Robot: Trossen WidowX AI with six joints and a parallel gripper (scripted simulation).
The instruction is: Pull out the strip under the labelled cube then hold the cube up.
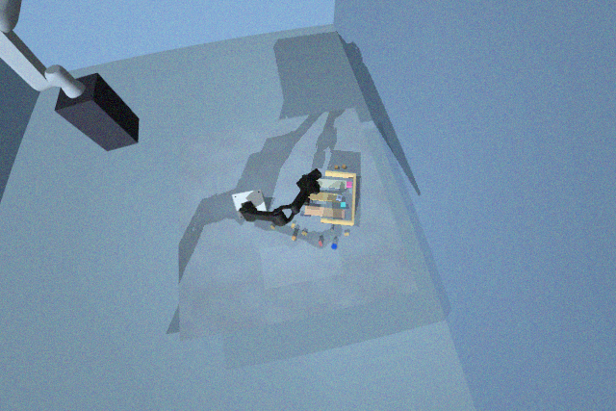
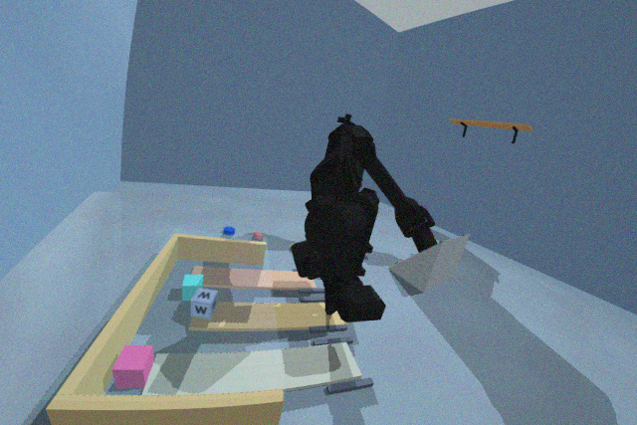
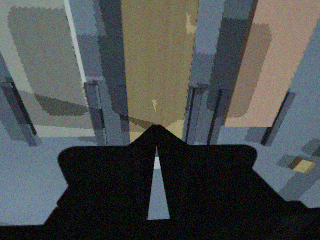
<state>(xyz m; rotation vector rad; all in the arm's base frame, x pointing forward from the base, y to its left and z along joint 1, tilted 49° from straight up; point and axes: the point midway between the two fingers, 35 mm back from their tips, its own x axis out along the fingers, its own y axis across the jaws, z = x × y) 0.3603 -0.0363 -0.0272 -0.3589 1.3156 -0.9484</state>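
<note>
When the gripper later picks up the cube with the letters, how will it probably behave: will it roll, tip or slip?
The labelled cube has flat faces, so it probably will not roll. It sits at the far end of the tan strip, apparently overhanging that end, so a pull may tip it. Its faces look smooth, so the shut gripper should open and squeeze squarely.

A black arm (image 1: 278,210) reaches from a white base plate (image 1: 239,197) at 9 o'clock toward a yellow frame (image 1: 353,197) at 3 o'clock. Inside lie coloured strips (three, side by side) (image 1: 323,211).
</note>
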